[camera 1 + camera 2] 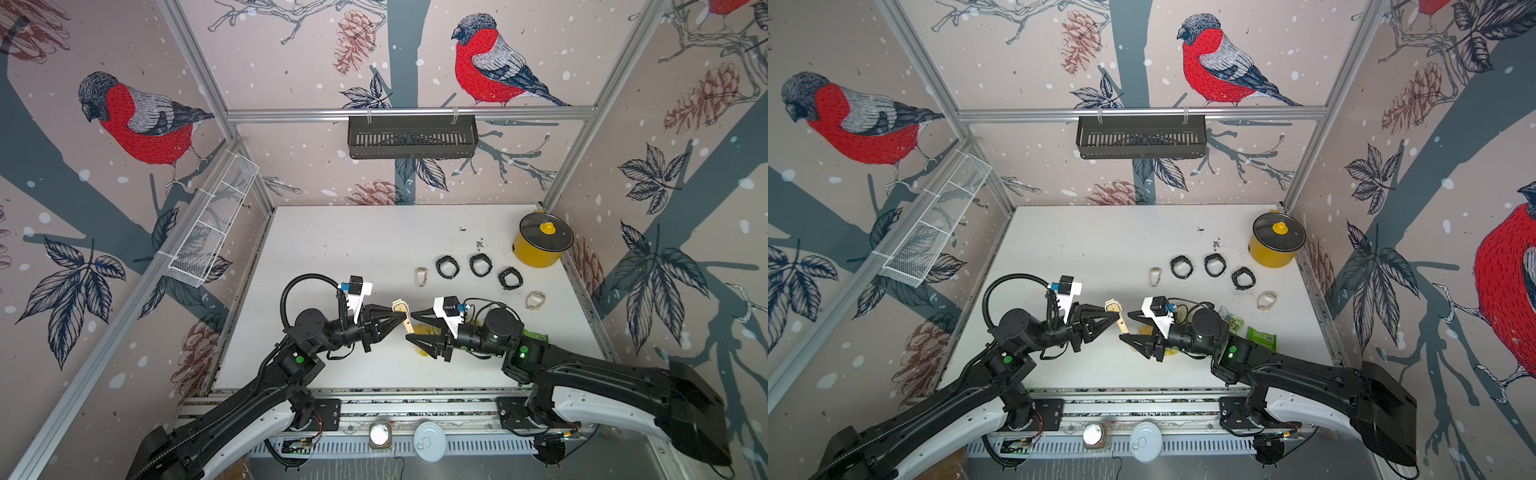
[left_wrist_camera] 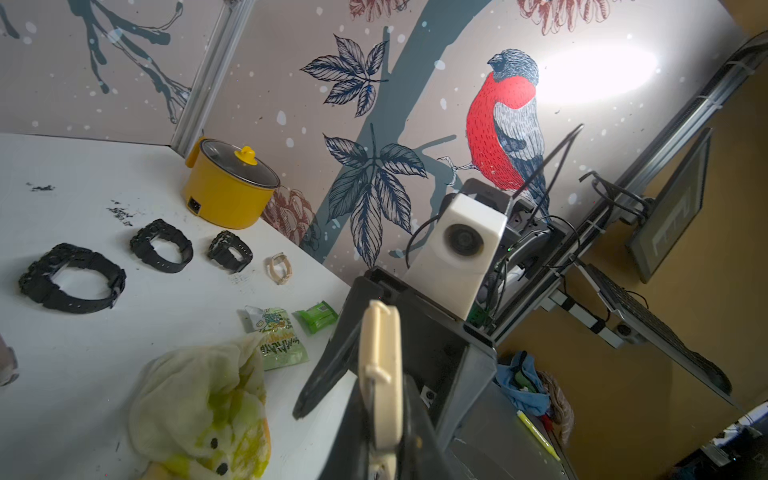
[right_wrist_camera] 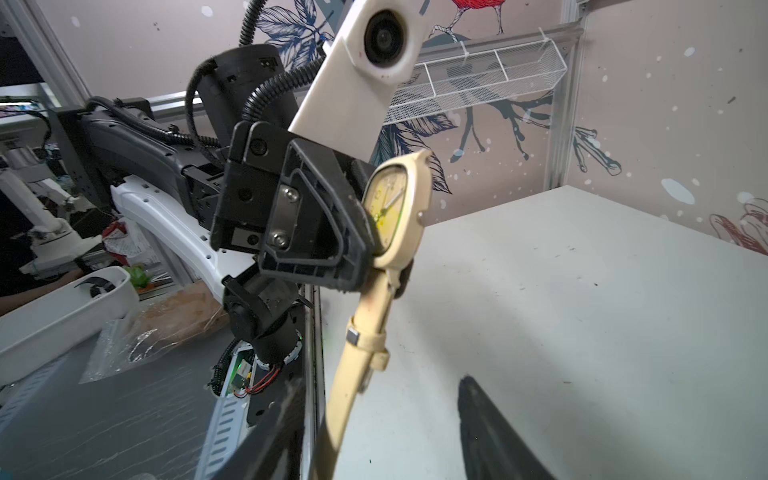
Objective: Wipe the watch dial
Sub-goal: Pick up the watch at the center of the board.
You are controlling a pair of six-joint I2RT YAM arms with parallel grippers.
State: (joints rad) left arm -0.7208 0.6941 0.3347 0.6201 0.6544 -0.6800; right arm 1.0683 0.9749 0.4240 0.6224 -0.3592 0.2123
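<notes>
In right wrist view, pale yellow watch dial (image 3: pixel 385 199)

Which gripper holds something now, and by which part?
The left gripper grips the cream watch by its case, strap hanging free. The right gripper is open and holds nothing.

Both top views are bright and evenly lit. The white table (image 1: pixel 340 249) is close to washed out, and only soft, faint shadows lie beneath the arms (image 1: pixel 257 395). The wide lens bends the frame rails (image 1: pixel 196 62) toward the picture edges. In the left wrist view a hard white glare (image 2: pixel 598 75) burns out the wall print, and the watch (image 2: pixel 380 374), close to the lens, looks soft. The right wrist view is sharp on the watch dial (image 3: pixel 386 199), dimmer toward the room (image 3: pixel 33 187) behind, and smeared along its lower edge.
</notes>
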